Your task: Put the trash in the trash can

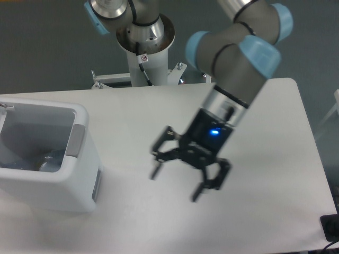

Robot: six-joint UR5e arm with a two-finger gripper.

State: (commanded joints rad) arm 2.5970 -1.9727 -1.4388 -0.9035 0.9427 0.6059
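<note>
The white trash can (79,174) stands at the left edge of the table, its mouth facing up. Inside it, near the bottom, a piece of clear trash (46,163) shows with a greyish glint; which piece it is I cannot tell. My gripper (176,184) hangs over the middle of the table, well to the right of the trash can, open with nothing between its black fingers (154,170). A blue light glows on its wrist.
The arm's base column (145,50) rises behind the table's far edge, with small metal brackets (207,71) beside it. A black object (331,227) sits at the table's front right corner.
</note>
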